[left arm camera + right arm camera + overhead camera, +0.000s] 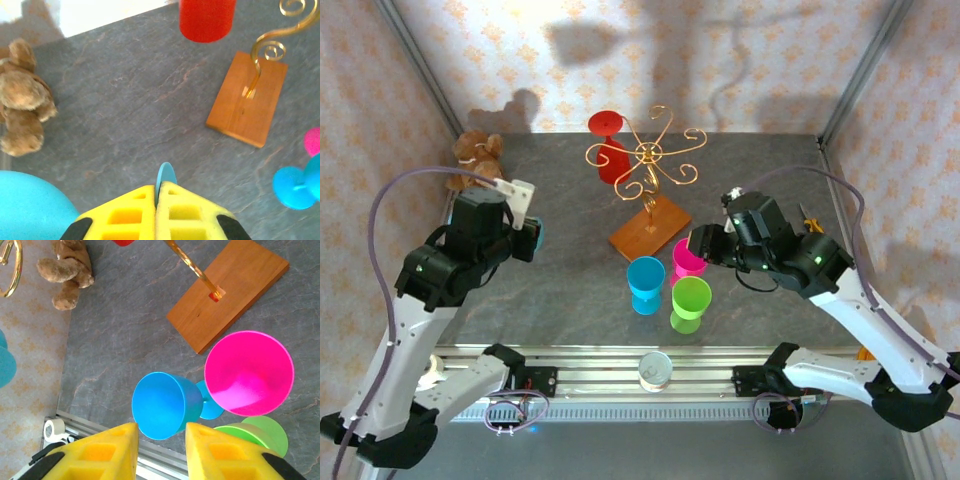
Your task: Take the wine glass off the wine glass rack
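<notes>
At the middle of the grey table (560, 280), the wine glass rack (648, 153) stands on its orange-brown wooden base (650, 232), with gold curled arms spreading from the top of a thin post. The red wine glass (613, 162) hangs upside down from 1 arm on the rack's far-left side, foot above and bowl below, not yet taken off. Just in front of the base, toward the arms, 3 more plastic glasses are grouped close together: a blue glass (645, 285), a pink glass (686, 258) and a green glass (691, 300). A brown teddy bear (478, 155) sits at the table's far-left corner.

The left gripper (156, 189) hangs over the left part of the table, well apart from the rack. Its 2 yellow fingers are pressed together, and a thin blue sliver at their tips is the foot of another blue glass, which they hold. The right gripper (161, 427) is above the group of 3 glasses, near the pink one. Its yellow fingers are set narrowly apart and grip nothing, and the blue glass's rim lies just beyond the gap. Both grippers are apart from the rack and the red wine glass.
</notes>
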You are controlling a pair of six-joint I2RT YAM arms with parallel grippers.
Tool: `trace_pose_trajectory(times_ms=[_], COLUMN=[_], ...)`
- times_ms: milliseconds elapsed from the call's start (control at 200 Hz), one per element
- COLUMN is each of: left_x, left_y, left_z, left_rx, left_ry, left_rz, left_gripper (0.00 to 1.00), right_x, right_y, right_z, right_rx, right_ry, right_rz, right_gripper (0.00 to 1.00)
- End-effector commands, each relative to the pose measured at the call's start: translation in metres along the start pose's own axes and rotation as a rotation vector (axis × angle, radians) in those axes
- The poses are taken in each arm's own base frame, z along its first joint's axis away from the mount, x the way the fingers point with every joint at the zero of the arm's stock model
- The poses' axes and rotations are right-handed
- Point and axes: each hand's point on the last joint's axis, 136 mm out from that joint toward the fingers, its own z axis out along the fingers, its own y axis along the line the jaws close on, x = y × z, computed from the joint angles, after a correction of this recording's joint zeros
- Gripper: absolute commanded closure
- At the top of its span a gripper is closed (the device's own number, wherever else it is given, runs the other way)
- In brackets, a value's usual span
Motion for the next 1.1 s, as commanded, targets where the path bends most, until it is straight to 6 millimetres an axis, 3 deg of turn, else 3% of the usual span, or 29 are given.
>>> trace_pose_trajectory(times_ms=[0, 290, 496, 651, 966, 1096], left_x=[0.015, 0.050, 0.070, 0.085, 0.118, 0.121], left_y=[0.017, 0.022, 0.012, 0.003, -0.008, -0.010], left_z=[-0.007, -0.009, 0.000, 0.008, 0.029, 0.035], left_rx=[-0.163, -0.308, -0.354, -0.354, -0.340, -0.370], left_ry=[0.010, -0.077, -0.119, -0.145, -0.114, -0.107], left_rz=[0.216, 0.502, 0.747, 0.873, 1.112, 1.200], left_gripper=[1.00, 1.00, 1.00, 1.00, 1.00, 1.00], right_x=[-0.006, 0.002, 0.007, 0.005, -0.023, -0.025], right_y=[0.009, 0.027, 0.050, 0.086, 0.162, 0.197], right_z=[-0.009, -0.023, -0.029, -0.032, -0.053, -0.052], right_rx=[-0.005, -0.003, 0.005, -0.045, -0.168, -0.231], right_ry=[-0.050, -0.077, -0.102, -0.108, -0.128, -0.098], right_rz=[-0.029, -0.105, -0.228, -0.345, -0.528, -0.626], right_gripper=[0.69, 0.68, 0.69, 0.69, 0.70, 0.68])
